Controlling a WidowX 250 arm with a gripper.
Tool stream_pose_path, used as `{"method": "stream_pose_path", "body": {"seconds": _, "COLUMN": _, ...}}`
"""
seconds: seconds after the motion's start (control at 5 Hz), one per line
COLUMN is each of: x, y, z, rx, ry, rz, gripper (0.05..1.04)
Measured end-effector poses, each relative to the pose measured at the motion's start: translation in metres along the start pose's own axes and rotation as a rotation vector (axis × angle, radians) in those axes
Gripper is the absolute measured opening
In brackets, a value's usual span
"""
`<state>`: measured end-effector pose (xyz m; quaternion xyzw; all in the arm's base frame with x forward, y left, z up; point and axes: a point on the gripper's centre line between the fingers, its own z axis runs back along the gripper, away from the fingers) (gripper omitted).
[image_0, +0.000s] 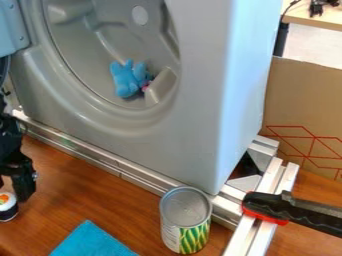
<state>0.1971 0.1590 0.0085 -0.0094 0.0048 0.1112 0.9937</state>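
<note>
Hanging at the left edge of your view, the black gripper (17, 188) is partly cut off, and you cannot tell whether it stands apart, is closed together or is clamped on something. Nearest to it is a small round container (7, 207), white above and dark below with an orange mark on top, just under the gripper; its left side runs out of view, and you cannot tell whether the two touch.

To the right of these, you have a stretch of wooden bench (87, 185) reaching to an upright can (186, 222). The long metal rail (107, 166) bounds that room at the back, along the foot of a grey machine (200, 100). A blue cloth (90, 242) bounds it in front, its near part cut off by the bottom edge. The can stands close to the rail; you cannot tell if they touch. Right of the can, a clamp (287, 209) with a black and red end lies across the pale metal bars (270, 187) and runs out at the right edge.

Inside the machine's round opening, a blue plush toy (127, 79) sits low, near a grey bulge (160, 86). A pink bit shows between them, too small to make out.
</note>
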Motion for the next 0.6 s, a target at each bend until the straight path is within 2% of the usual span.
{"method": "stream_pose_path", "body": {"seconds": 0.2, "x": 0.006, "y": -0.026, "z": 0.052, "rx": 0.022, "ry": -0.1, "rz": -0.082, "gripper": 1.001}}
{"method": "stream_pose_path", "body": {"seconds": 0.4, "x": -0.013, "y": -0.067, "z": 0.088, "rx": 0.065, "ry": -0.138, "rz": -0.231, "gripper": 1.001}}
{"method": "stream_pose_path", "body": {"seconds": 0.6, "x": -0.029, "y": -0.085, "z": 0.092, "rx": 0.083, "ry": -0.152, "rz": -0.342, "gripper": 1.001}}
